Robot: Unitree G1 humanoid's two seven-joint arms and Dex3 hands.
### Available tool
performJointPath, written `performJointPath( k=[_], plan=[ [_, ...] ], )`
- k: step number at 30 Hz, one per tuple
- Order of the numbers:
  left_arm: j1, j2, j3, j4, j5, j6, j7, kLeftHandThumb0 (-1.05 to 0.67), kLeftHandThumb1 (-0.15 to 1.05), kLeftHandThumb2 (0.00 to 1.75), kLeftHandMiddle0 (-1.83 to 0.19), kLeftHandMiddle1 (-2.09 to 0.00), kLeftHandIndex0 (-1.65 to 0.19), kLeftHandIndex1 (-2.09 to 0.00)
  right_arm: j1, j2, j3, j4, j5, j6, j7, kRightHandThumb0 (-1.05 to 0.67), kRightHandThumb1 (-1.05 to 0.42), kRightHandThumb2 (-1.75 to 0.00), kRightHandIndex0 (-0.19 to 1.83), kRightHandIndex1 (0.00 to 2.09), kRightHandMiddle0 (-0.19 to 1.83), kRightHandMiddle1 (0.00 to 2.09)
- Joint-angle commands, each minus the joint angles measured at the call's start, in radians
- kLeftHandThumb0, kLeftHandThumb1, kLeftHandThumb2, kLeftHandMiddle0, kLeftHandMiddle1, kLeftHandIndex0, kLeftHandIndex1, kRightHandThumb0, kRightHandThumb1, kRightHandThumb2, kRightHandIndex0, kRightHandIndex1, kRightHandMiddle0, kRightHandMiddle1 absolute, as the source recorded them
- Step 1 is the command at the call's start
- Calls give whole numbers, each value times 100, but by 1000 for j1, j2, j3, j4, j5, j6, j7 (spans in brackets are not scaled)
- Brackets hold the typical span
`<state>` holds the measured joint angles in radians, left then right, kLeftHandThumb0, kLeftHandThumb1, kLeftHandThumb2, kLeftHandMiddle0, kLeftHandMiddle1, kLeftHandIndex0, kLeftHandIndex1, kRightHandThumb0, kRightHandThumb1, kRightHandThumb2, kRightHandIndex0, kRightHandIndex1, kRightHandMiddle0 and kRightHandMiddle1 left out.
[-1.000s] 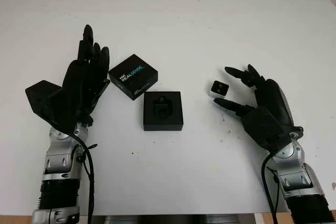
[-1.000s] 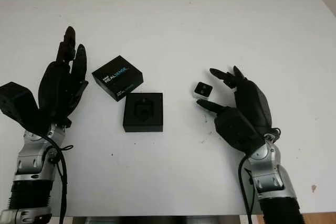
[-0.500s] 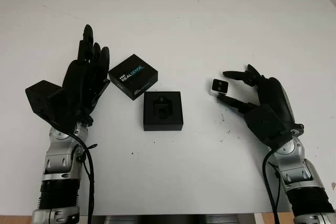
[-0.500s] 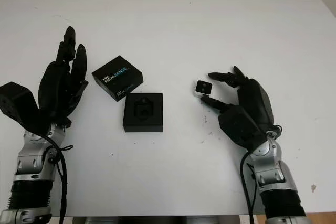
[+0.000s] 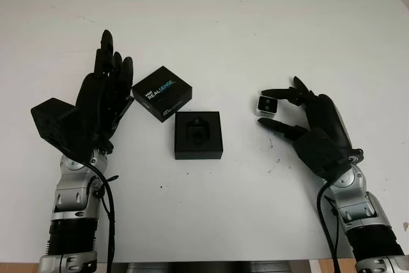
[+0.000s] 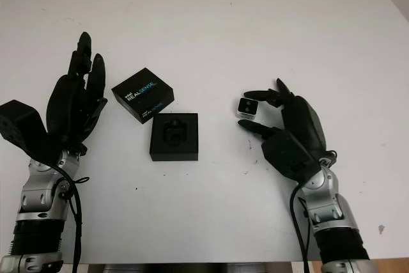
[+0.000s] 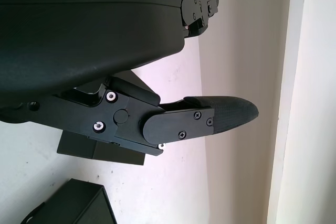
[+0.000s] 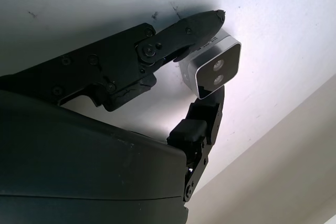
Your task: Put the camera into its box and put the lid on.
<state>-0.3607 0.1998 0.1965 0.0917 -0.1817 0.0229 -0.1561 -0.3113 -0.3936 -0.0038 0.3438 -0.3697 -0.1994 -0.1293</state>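
A small silver camera (image 5: 266, 105) sits right of centre on the white table, its dark lens face (image 8: 219, 71) turned up. My right hand (image 5: 269, 108) is shut on it, one finger (image 8: 181, 32) along one side and another (image 8: 206, 116) against the opposite side. The open black box (image 5: 199, 135) with its foam insert lies at the table's middle, to the left of the camera. Its lid (image 5: 162, 93), printed REALSENSE, lies just behind and left of the box. My left hand (image 5: 110, 71) is open, raised beside the lid's left edge.
The white table (image 5: 223, 30) stretches wide behind the objects, and its far edge meets a pale wall. A few small dark specks mark the surface near my right hand.
My right hand has moved in toward the camera and curled its fingers onto it. The camera has tipped up a little. The left hand, box and lid have not moved.
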Motion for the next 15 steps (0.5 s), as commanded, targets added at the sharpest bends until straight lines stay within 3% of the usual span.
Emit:
performJointPath(
  k=[1, 9, 15],
  plan=[
    [0, 1, -4, -18, 6, -13, 5, -73, 105, 52, 19, -5, 19, -5, 15, -2, 11, 7, 3, 1, 14, -64, -87, -6, 23, 5, 59, 46],
    [-2, -5, 0, -19, -3, -8, 6, -70, 105, 51, 19, -5, 19, -5, 11, 4, 9, 38, 14, -27, 14, -60, -87, -5, 24, 5, 61, 52],
    [-2, -1, -1, -18, 1, -14, 4, -71, 105, 50, 19, -5, 19, -5, 8, 11, 9, 47, -9, -22, -42, -47, -93, -6, 30, 7, 56, 90]
  ],
)
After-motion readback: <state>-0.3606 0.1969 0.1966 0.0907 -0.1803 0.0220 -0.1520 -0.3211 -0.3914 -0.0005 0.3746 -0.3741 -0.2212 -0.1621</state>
